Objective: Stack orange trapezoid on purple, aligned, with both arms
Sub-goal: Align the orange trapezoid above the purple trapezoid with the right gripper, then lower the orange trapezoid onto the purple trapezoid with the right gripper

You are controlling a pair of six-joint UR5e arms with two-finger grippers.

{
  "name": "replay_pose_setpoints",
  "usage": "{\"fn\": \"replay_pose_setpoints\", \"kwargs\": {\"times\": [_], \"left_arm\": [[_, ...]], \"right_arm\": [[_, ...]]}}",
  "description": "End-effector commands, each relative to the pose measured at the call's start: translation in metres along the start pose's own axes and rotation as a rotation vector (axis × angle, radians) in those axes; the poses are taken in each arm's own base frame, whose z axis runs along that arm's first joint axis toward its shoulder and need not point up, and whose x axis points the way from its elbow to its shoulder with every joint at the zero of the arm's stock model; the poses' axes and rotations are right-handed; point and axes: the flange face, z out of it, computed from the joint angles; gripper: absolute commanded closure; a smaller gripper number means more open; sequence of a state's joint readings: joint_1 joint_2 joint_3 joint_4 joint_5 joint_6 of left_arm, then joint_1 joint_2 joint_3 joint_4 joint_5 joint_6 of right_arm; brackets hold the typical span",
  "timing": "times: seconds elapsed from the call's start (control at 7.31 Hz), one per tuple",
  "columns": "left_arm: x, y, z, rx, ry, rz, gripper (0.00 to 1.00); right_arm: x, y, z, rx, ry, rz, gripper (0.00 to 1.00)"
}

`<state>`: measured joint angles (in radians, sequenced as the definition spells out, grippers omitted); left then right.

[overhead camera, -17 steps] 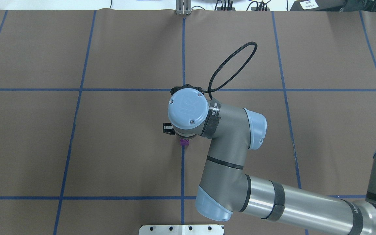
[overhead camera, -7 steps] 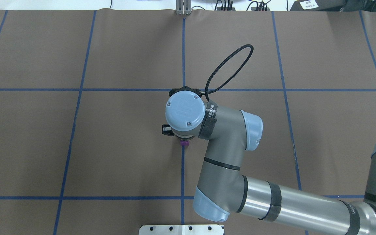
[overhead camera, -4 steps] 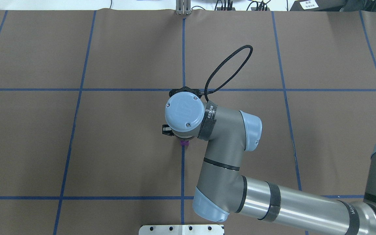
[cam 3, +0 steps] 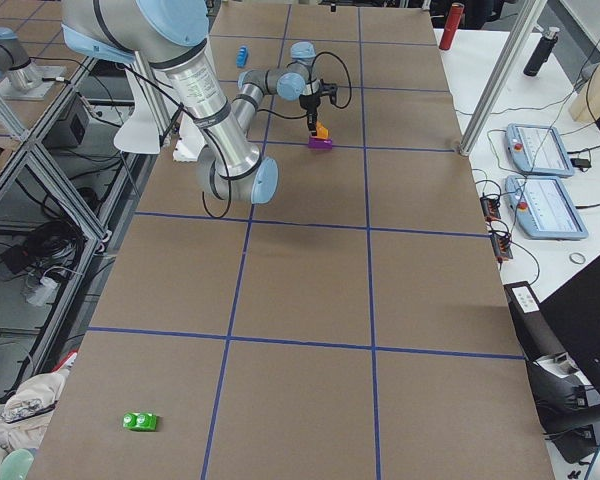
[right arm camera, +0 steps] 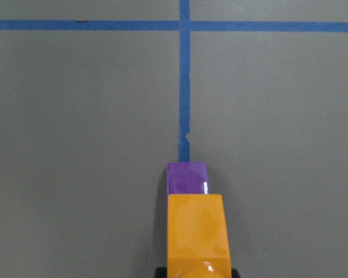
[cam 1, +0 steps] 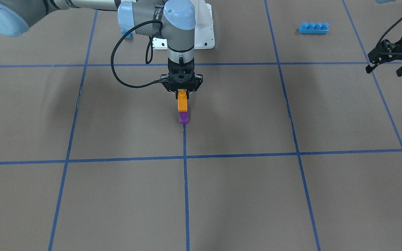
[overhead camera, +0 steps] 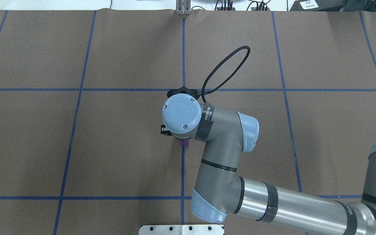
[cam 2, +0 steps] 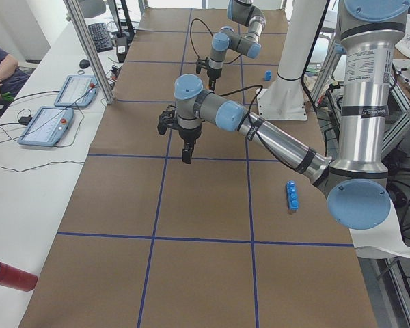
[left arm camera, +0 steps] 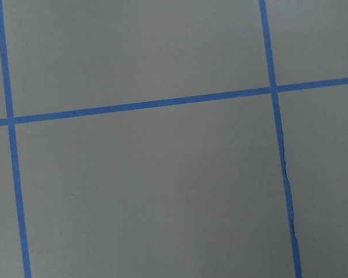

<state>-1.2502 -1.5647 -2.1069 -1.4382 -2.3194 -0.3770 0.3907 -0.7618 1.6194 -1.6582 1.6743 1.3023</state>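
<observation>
I'm at the seating step. The right gripper (cam 1: 183, 91) stands upright over the middle of the table, its jaws narrow on the top of the orange trapezoid (cam 1: 182, 103), which is held just over the purple block (cam 1: 184, 118) at the end of a blue tape line (cam 1: 186, 181). Next I'd press down lightly, then release and lift straight up. The left gripper (cam 1: 384, 70) hangs spread and empty, well apart to the robot's left. From overhead the wrist hides the orange block. The stud isn't seated yet, and I can't confirm that the slopes match.
</observation>
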Motion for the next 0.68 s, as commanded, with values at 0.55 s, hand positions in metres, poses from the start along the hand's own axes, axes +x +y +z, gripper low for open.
{"fn": "replay_pose_setpoints", "kwargs": {"times": [0.55], "left_arm": [[-0.002,-0.001,0.002,-0.003,-0.001,-0.002,0.00]], "right_arm": [[-0.012,0.017,-0.001,0.159,0.025,-0.025,1.00]]}}
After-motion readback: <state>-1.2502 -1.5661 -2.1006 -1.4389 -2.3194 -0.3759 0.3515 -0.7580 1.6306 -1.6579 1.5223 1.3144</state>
